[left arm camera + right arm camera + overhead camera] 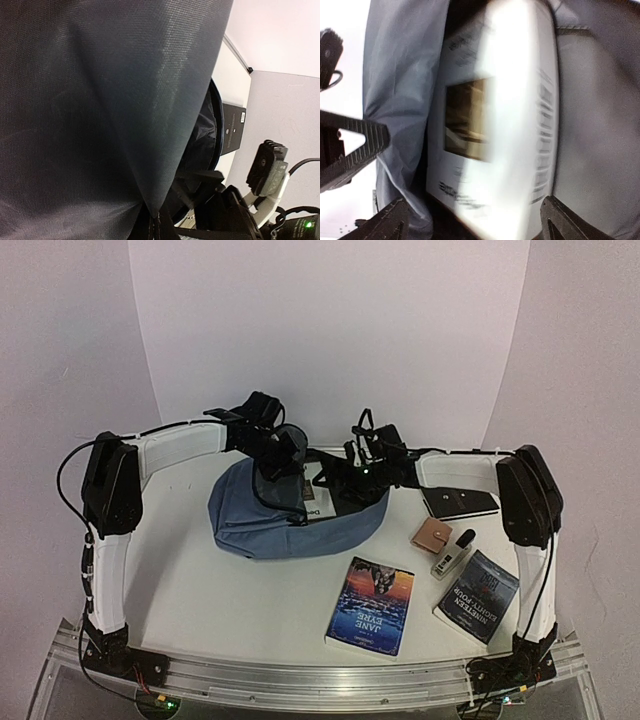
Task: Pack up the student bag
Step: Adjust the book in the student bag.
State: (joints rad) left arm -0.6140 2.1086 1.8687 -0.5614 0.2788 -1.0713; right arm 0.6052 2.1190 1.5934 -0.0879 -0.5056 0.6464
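We look down on a white table [200, 590] with two robot arms reaching toward its far middle, where the student bag [270, 525], a soft slate-blue backpack, lies on its side with its mouth facing up toward the far side. The left gripper [282, 455] hangs above the bag, its jaws together on the bag's dark lining [100, 100] and lifting it so the mouth gapes; that fabric fills nearly all of the left wrist view. The right gripper [358, 475] sits at the opening, its jaws wide apart on either side of a white book [495, 125] that lies partly inside the bag. The book is blurred, and the fingertips do not appear to touch it. We judge the step in hand to be loading this book. Nearer and to the right lie a Jane Eyre paperback [372, 605], a Nineteen Eighty-Four paperback [480, 595], a brown wallet [433, 536], a small pale gadget [452, 552] we cannot identify, and a black notebook [460, 502]. Next, the right arm would likely need to back out without snagging the straps and fetch another item, while the left lets go of the lining.
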